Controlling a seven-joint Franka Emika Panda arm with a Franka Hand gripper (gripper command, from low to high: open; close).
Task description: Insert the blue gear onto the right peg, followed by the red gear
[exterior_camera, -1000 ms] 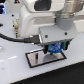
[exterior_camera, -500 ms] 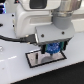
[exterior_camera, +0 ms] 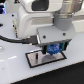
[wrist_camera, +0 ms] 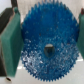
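Note:
The blue gear (wrist_camera: pixel 47 35) fills the wrist view, a wide toothed disc with a small dark hole at its hub. My gripper (wrist_camera: pixel 46 47) is shut on it, with a teal finger pad (wrist_camera: pixel 10 45) on one rim and the other pad at the opposite rim. In the exterior view the gripper (exterior_camera: pixel 54 51) holds the blue gear (exterior_camera: pixel 53 48) just above the black-edged pale plate (exterior_camera: pixel 35 61), over the end toward the exterior view's right. The right peg is hidden under the gear and gripper. The red gear is out of view.
The white arm body (exterior_camera: pixel 42 15) fills the upper exterior view. A black cable (exterior_camera: pixel 15 37) runs from the exterior view's left to the wrist. The plate lies on a white table (exterior_camera: pixel 15 70).

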